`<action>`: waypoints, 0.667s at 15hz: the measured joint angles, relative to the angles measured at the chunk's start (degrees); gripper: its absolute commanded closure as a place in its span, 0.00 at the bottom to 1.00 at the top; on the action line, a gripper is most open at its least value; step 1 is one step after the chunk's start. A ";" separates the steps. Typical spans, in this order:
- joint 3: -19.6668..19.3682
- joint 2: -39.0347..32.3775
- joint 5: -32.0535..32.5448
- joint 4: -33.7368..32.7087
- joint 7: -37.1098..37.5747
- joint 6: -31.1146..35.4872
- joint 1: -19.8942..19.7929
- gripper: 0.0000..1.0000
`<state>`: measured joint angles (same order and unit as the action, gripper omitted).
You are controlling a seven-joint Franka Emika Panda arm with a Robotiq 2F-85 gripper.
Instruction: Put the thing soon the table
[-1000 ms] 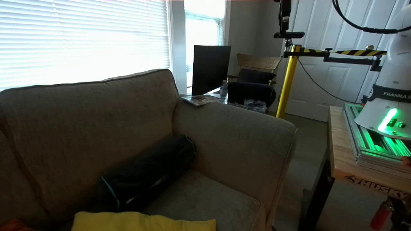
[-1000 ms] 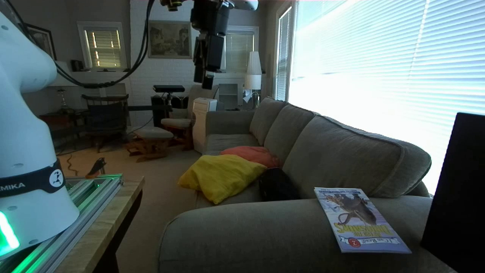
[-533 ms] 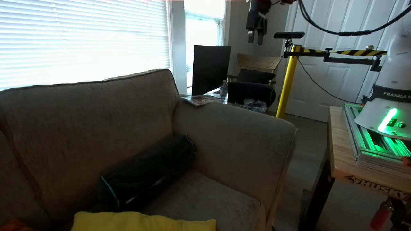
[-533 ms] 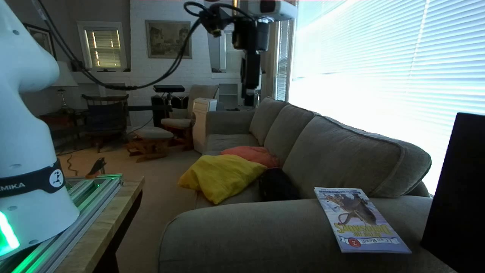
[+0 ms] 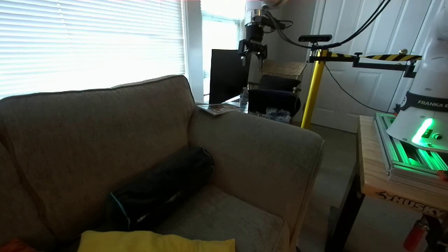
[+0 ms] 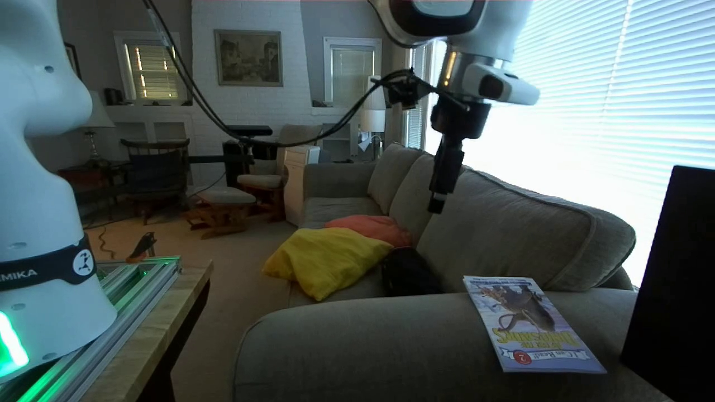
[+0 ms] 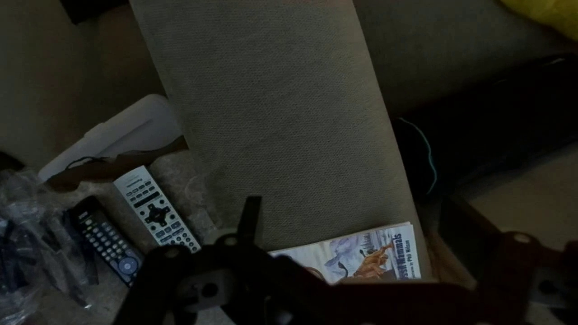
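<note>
My gripper [image 5: 252, 62] hangs in the air beyond the sofa arm in an exterior view, fingers pointing down. It also shows edge-on in an exterior view [image 6: 437, 205]. In the wrist view the gripper [image 7: 353, 205] has its fingers wide apart with nothing held between them. A thin illustrated book [image 7: 356, 257] lies on the sofa arm below and shows between the fingers, partly hidden by the gripper. The book also shows in both exterior views [image 5: 217, 109] [image 6: 528, 324]. A black-topped table does not show clearly in any view.
A silver remote [image 7: 156, 207], a dark remote [image 7: 106, 239] and clear plastic wrap [image 7: 27, 253] lie beside the sofa arm [image 7: 280, 113]. A black upright panel [image 6: 670, 279] stands beside the book. A bottle [image 5: 244, 99] stands behind the arm. Cushions [image 6: 329, 259] lie on the seat.
The arm has swung out and down. The gripper has moved left and lower in one exterior picture, right and lower in the other. The book and cushions have not moved.
</note>
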<state>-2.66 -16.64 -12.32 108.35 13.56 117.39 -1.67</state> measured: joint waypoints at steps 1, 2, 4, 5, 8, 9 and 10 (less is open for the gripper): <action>-0.17 -2.91 -1.11 -3.10 0.00 -1.72 -0.84 0.00; -0.32 -5.70 -2.00 -6.20 -0.02 -3.60 -1.74 0.00; -0.51 -10.90 -3.25 -12.23 -0.03 -7.08 -3.64 0.00; -0.69 -13.39 -3.51 -15.22 -0.02 -8.57 -4.59 0.00; -1.41 -20.29 -4.01 -23.88 0.18 -11.56 -7.53 0.00; -1.56 -22.37 -4.46 -26.71 0.66 -12.46 -8.54 0.00; -1.68 -24.35 -4.90 -29.68 1.65 -14.00 -9.50 0.00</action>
<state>-4.34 -40.99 -17.22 78.67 15.21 103.40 -11.17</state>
